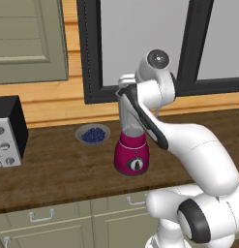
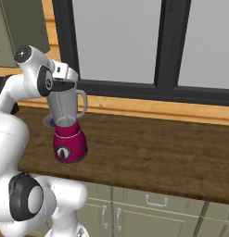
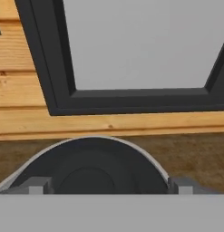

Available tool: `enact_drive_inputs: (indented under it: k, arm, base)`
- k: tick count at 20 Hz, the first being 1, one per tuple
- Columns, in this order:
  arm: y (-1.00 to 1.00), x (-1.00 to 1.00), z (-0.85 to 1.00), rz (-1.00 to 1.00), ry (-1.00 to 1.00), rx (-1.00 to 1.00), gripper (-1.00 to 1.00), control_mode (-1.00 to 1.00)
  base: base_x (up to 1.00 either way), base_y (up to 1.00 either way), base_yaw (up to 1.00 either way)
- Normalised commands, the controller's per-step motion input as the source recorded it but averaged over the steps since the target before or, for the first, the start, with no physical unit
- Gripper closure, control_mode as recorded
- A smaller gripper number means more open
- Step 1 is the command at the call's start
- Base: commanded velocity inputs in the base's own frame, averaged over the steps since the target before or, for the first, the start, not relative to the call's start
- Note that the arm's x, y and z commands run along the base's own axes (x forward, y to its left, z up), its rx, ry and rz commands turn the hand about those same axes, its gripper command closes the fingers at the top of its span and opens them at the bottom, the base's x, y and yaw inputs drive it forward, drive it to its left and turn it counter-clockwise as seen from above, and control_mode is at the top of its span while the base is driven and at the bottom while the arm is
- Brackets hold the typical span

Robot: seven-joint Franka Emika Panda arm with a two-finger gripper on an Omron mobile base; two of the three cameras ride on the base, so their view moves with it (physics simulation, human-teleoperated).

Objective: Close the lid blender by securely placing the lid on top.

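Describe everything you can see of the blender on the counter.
The blender stands upright on the brown wooden counter, in front of the window. Its rounded magenta base carries a black front dial; above it rises a clear greyish jar with a side handle. The gripper sits at the jar's mouth, where a dark round lid shows in the hand view.

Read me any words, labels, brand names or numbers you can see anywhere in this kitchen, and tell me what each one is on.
There is no readable text.
The blender has a black front dial with no legible marking.
The toaster oven shows round knobs on its pale panel; any markings there are too small to read.
The bowl of blueberries, counter and cabinets carry no labels.
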Motion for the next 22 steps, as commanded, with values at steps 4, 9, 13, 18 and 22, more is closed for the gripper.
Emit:
enact_drive_inputs:
  k: [4, 9, 13, 18, 22]
  arm:
    - [0.00, -0.24, 0.23, 0.00, -0.04, 0.06, -1.00, -1.00]
    - [0.00, -0.29, 0.02, 0.00, -0.06, 0.06, -1.00, -1.00]
    - [-0.06, -0.57, 0.04, 0.00, -0.08, 0.08, -1.00, -1.00]
    - [-0.43, -0.69, 0.07, 0.01, -0.04, 0.10, -1.00, -1.00]
    - [-0.78, -0.72, 0.11, 0.00, 0.00, 0.10, -1.00, -1.00]
  base:
    - [0.00, 0.00, 0.00]
    - [0.00, 0.00, 0.00]
    - [0.00, 0.00, 0.00]
    - [0.00, 0.00, 0.00]
    - [0.00, 0.00, 0.00]
